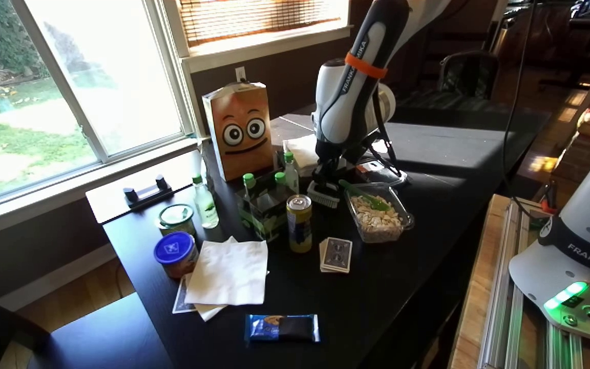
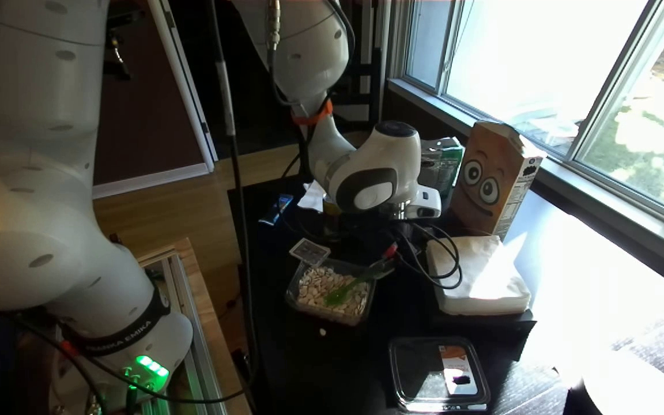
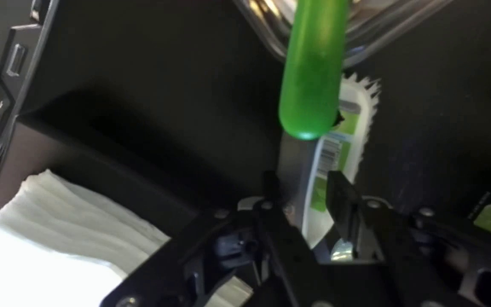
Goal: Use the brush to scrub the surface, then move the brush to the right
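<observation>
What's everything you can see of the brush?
The brush is long, white and plastic-looking, with a green label bearing a barcode. Its pale bristles point down toward the black tabletop. It's beside the clear tub; in the wrist view a green utensil handle partly covers it. The pincer straddles it; whether it grips is unclear.

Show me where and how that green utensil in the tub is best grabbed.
Probably by the free end of its handle, from above, the end effector closing across it: slim and rounded, that end juts past the edge of the clear tub, while the wider end lies among the pale pieces. The brush is close by, so moving that aside first may help.
</observation>
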Motion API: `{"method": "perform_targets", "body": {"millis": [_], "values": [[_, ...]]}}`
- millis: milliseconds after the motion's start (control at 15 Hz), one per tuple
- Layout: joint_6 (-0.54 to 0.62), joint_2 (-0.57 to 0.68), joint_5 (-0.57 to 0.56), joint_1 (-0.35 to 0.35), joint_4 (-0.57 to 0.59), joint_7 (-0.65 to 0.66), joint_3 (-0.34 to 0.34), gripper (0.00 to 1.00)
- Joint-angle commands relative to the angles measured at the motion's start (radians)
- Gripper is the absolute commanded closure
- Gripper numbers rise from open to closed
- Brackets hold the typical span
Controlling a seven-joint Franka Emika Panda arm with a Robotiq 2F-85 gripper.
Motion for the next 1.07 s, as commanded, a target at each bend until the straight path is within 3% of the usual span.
{"method": "perform_targets", "body": {"millis": [0,333,467,600,1000], "values": [[-0.079,-0.058,0.057,-0.149,-0.024,-0.077,0.181,0.32],[-0.183,-0.061,0.291,-0.432,0.019,-0.331,0.469,0.01],[-0.239,-0.065,0.36,-0.47,0.034,-0.399,0.489,0.0],[-0.282,-0.069,0.401,-0.475,0.048,-0.431,0.468,0.0],[-0.418,-0.068,0.423,-0.429,0.059,-0.603,0.413,0.0]]}}
